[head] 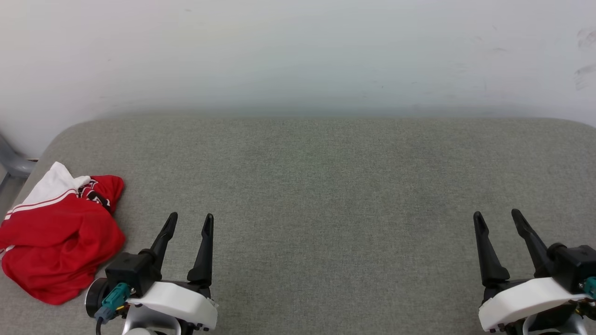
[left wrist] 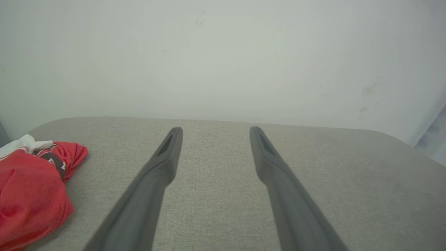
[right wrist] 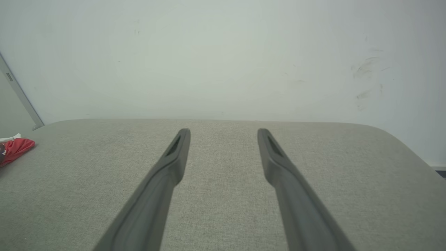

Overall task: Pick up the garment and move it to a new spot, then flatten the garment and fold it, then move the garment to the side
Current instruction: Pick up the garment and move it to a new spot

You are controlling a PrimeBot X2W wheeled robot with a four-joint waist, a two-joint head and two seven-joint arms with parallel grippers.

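The garment (head: 58, 237) lies crumpled at the left edge of the grey fabric surface (head: 326, 186): bright red cloth, a white sleeve with red stripes on top, some black-and-white lettering showing. My left gripper (head: 191, 219) hovers just to its right, open and empty, fingers pointing toward the wall. In the left wrist view the garment (left wrist: 29, 188) sits left of the open left gripper (left wrist: 214, 131). Far to the right my right gripper (head: 497, 214) is open and empty too; in its wrist view a corner of the garment (right wrist: 15, 149) peeks in at the far left edge.
A pale wall (head: 298, 56) rises directly behind the surface. A grey chair or frame part (head: 11, 163) stands off the left edge, near the garment. The padded surface has rounded far corners.
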